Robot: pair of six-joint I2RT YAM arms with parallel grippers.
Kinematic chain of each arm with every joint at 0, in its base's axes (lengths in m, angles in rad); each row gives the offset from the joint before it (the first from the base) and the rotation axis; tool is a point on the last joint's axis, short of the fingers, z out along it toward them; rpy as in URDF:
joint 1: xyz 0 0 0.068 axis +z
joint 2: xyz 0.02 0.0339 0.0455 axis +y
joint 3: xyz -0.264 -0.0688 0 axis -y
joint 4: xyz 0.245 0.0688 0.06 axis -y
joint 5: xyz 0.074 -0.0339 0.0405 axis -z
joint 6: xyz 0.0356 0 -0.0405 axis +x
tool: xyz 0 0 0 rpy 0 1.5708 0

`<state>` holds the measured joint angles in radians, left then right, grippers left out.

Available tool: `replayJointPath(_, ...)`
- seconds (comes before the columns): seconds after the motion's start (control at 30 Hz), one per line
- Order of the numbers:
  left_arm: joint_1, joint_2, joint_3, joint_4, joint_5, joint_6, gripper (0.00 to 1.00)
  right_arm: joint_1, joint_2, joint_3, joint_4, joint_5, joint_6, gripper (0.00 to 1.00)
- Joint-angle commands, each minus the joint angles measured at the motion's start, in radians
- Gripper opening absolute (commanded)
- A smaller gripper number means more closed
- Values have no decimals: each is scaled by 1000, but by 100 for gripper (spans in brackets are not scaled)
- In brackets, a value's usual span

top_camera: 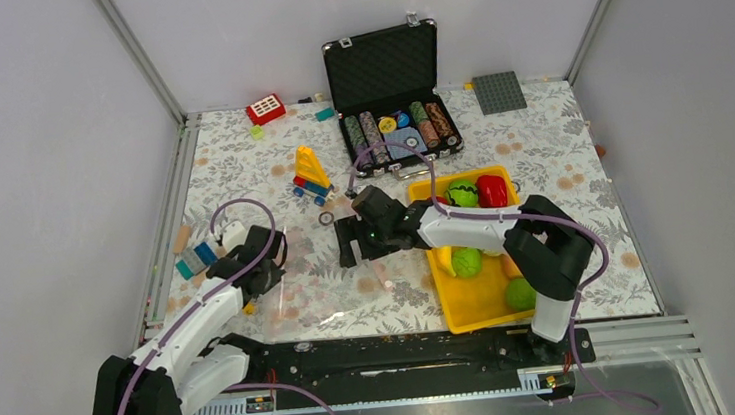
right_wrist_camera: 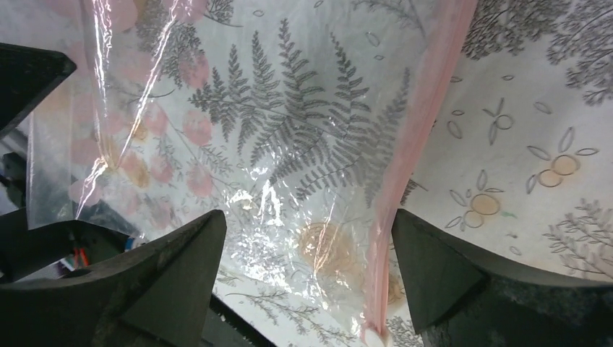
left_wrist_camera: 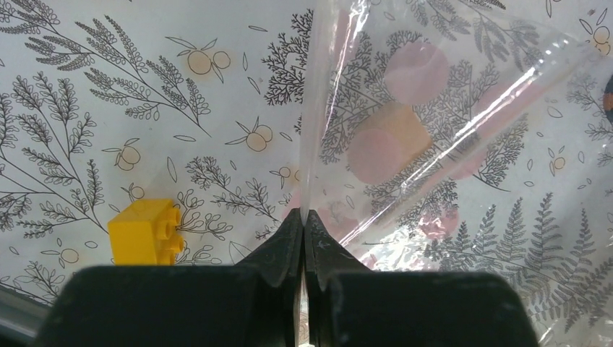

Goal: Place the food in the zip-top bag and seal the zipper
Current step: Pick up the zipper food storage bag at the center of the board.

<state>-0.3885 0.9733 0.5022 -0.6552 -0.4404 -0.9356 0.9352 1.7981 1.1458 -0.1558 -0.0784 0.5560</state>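
Note:
The clear zip-top bag (top_camera: 315,284) lies on the patterned table between my two grippers. My left gripper (top_camera: 266,265) is shut on one edge of the bag (left_wrist_camera: 405,123), its jaws pressed together on the film (left_wrist_camera: 304,215). My right gripper (top_camera: 354,241) is open, its jaws wide apart over the bag (right_wrist_camera: 275,166), with the pink zipper strip (right_wrist_camera: 416,144) running just inside the right fingertip (right_wrist_camera: 426,267). The food sits in the yellow tray (top_camera: 473,309): green round ones (top_camera: 462,193) (top_camera: 466,261) (top_camera: 520,295) and a red one (top_camera: 492,191). No food shows inside the bag.
An open black case of poker chips (top_camera: 388,85) stands at the back. A grey baseplate (top_camera: 499,93), a red brick (top_camera: 266,109), a yellow toy vehicle (top_camera: 311,174) and loose bricks (top_camera: 197,254) lie about. A yellow brick (left_wrist_camera: 144,233) lies beside the left gripper.

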Motion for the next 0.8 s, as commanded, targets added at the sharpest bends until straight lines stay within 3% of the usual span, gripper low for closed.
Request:
replayJointPath(0.0, -2, -1, -7, 43, 27, -23, 0, 4, 6, -19, 78, -87, 70, 91)
replayJointPath(0.17, -3, -13, -74, 42, 73, -109, 0, -2, 51, -25, 96, -73, 133, 87)
replayJointPath(0.37, -4, -28, -105, 52, 85, -144, 0, -8, 64, -75, 199, -83, 170, 70)
replayJointPath(0.5, -4, -42, -103, 54, 81, -152, 0, -7, 53, -113, 280, -98, 184, 49)
replayJointPath(0.7, -4, -74, -103, 52, 82, -155, 0, -7, 7, -185, 447, -143, 187, 2)
replayJointPath(0.77, -4, -85, -101, 47, 83, -151, 0, -7, -21, -207, 485, -140, 178, 0)
